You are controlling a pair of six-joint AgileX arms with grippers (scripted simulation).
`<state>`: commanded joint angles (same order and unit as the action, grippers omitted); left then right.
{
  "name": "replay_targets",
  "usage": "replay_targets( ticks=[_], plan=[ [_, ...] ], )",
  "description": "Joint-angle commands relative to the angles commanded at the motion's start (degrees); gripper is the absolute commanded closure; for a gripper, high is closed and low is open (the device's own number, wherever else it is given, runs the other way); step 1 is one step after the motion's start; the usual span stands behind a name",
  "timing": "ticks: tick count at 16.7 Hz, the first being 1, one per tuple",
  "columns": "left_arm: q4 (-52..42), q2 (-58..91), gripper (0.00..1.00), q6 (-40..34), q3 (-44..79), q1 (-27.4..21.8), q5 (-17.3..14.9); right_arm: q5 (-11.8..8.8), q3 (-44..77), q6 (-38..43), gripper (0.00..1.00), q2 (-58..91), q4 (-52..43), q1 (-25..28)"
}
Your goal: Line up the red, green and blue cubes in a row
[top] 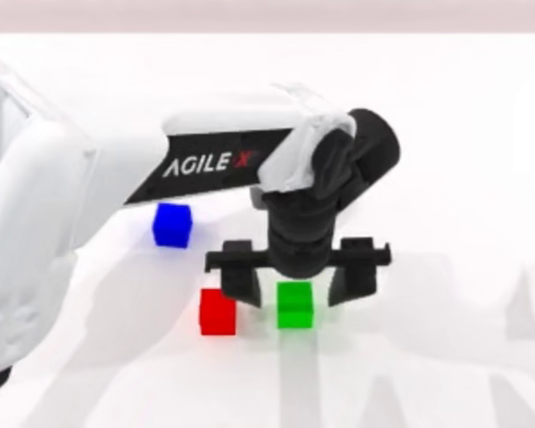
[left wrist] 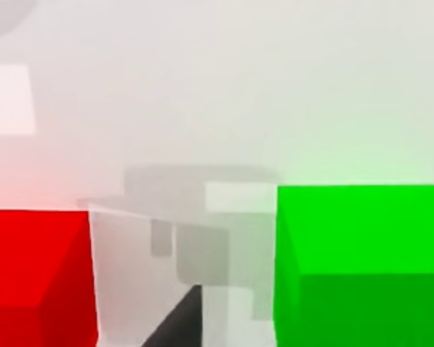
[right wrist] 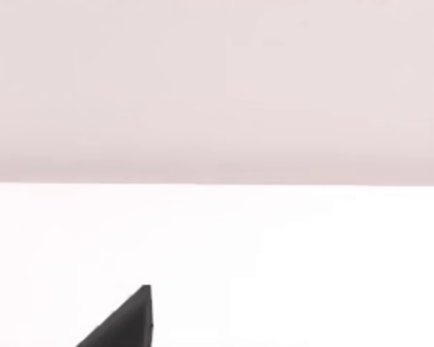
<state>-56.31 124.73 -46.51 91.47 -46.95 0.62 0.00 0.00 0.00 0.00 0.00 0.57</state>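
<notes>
The white left arm sweeps in from the left edge of the top view, reaching out across the pale counter. Under its forearm sits the blue cube, alone, set back from the other two and a little left of them. Nearer the front edge comes the red cube, flat on the counter. Just to its right, with a narrow strip of bare counter between, is the green cube, roughly level with the red one.

Above that green cube hangs the left pincer, pointing down, spread wide. One dark finger stands over the gap between red and green, the other out on the green cube's right. Both are clear of the cube's sides, and the pincer has hold of nothing.

From the left wrist view, the red cube and the green cube fill the lower corners, apart, with shadow on the counter between them and a dark finger tip poking in low down.

The right arm does not appear in the top view. Its own wrist view gives only bare counter, a pinkish backdrop and a dark wedge at the bottom edge, so I cannot tell how the right pincer stands.
</notes>
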Motion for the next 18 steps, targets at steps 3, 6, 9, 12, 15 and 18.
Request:
replay_targets(
  ticks=[3,6,9,12,15,18],
  plan=[
    [0.0,0.0,0.0,0.0,0.0,0.0,0.0,0.0,0.0,0.0,0.0,0.0,0.0,0.0],
    [0.0,0.0,0.0,0.0,0.0,0.0,0.0,0.0,0.0,0.0,0.0,0.0,0.0,0.0],
    [-0.2,-0.1,0.0,0.0,0.2,0.0,0.0,0.0,0.0,0.0,0.0,0.0,0.0,0.0],
    [-4.2,-1.0,0.0,-0.2,3.5,0.2,0.0,0.0,0.0,0.0,0.0,0.0,0.0,0.0],
    [-11.1,-2.5,0.0,-0.3,8.0,0.7,0.0,0.0,0.0,0.0,0.0,0.0,0.0,0.0],
    [-14.2,-3.6,0.0,-0.3,10.5,0.9,0.0,0.0,0.0,0.0,0.0,0.0,0.0,0.0]
  ],
)
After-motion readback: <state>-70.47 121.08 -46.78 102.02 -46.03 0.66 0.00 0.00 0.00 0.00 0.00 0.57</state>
